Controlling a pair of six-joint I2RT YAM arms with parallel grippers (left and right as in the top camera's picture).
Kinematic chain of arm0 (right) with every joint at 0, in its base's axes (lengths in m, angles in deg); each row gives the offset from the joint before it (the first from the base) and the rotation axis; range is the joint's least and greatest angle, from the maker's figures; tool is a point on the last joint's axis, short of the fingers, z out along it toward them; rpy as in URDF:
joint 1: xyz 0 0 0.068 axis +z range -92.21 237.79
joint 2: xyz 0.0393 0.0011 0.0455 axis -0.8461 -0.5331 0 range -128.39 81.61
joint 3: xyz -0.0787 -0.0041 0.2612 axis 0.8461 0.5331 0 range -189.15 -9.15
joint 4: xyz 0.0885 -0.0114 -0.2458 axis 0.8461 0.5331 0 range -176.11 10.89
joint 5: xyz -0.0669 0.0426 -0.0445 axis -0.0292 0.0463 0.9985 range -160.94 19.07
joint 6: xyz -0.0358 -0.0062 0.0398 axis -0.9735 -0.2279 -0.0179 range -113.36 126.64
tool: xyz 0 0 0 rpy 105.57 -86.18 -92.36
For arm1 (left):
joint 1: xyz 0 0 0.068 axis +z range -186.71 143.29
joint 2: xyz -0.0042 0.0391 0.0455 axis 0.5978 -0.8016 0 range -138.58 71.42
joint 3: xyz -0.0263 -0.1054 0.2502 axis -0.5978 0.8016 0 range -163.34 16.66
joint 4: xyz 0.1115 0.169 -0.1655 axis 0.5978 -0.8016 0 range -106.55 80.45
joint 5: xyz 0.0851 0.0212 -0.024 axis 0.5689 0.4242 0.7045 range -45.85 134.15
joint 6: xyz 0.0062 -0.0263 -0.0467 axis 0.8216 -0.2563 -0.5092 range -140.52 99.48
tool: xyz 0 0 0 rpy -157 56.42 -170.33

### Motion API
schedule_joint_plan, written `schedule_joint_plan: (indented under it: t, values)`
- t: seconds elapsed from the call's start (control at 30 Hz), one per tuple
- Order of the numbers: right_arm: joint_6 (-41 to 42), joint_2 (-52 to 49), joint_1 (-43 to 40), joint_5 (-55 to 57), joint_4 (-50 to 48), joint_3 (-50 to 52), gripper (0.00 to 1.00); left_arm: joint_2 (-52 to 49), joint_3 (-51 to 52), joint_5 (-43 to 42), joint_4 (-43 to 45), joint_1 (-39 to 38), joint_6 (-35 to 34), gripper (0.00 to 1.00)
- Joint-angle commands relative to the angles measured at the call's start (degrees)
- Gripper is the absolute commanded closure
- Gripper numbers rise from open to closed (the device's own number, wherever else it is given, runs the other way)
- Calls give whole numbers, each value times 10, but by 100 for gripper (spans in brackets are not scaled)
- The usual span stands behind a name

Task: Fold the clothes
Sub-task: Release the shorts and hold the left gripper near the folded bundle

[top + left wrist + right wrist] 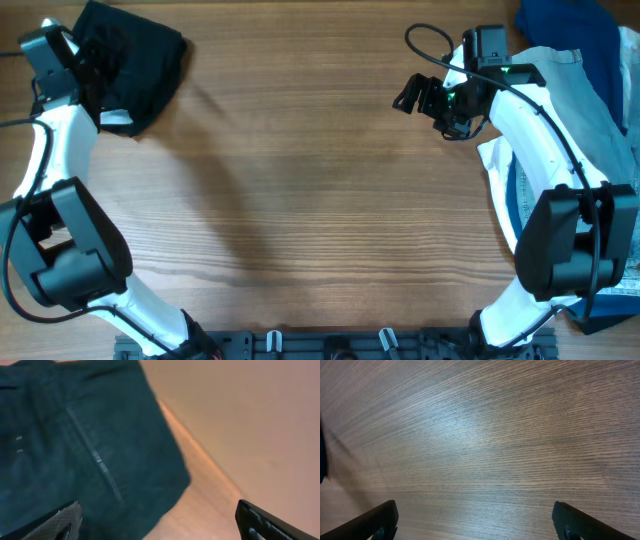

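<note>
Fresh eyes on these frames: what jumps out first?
The black shorts sit bunched in the table's far left corner, with the left tool open right over them. The right tool, also open, hangs over bare wood of the table. Along the right edge, pale blue denim and a dark blue garment lie heaped.

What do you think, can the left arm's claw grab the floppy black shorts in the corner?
Probably yes. The left claw is open and hovers right above the black soft-fabric shorts. In the left wrist view nothing shows between claw and cloth, so the way down looks free.
</note>
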Motion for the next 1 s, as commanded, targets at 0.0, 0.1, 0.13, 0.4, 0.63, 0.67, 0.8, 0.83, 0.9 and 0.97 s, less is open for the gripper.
schedule_joint_plan:
  t: [0.0, 0.1, 0.13, 0.4, 0.63, 0.67, 0.8, 0.83, 0.9, 0.97]
  values:
    - [2, 5, 2, 7, -7, -10, 0, 10, 0, 21, 12, -4, 121, 0]
    - [3, 5, 2, 7, -11, -10, 1, -7, 0, 50, 14, -23, 203, 0]
    - [3, 5, 2, 7, -11, -10, 0, -14, 0, 60, 12, -28, 225, 0]
    - [-4, 5, 3, 5, -5, -10, 1, -85, 0, 178, 15, -46, 343, 3]
    - [-19, 5, 2, 6, 2, -10, 0, -131, 0, 166, 21, -31, 361, 3]
    - [-19, 5, 2, 6, 3, -10, 1, -139, 0, 162, 22, -31, 361, 3]
    - [-19, 5, 2, 6, 2, -10, 0, -178, 0, 155, 26, -33, 358, 1]
    - [-19, 5, 2, 6, 2, -10, 1, -186, 0, 155, 27, -34, 355, 0]
    - [-19, 5, 2, 6, 2, -10, 0, -201, 0, 155, 33, -36, 341, 0]
    - [-19, 5, 2, 6, 2, -10, 1, -211, 0, 155, 39, -37, 312, 0]
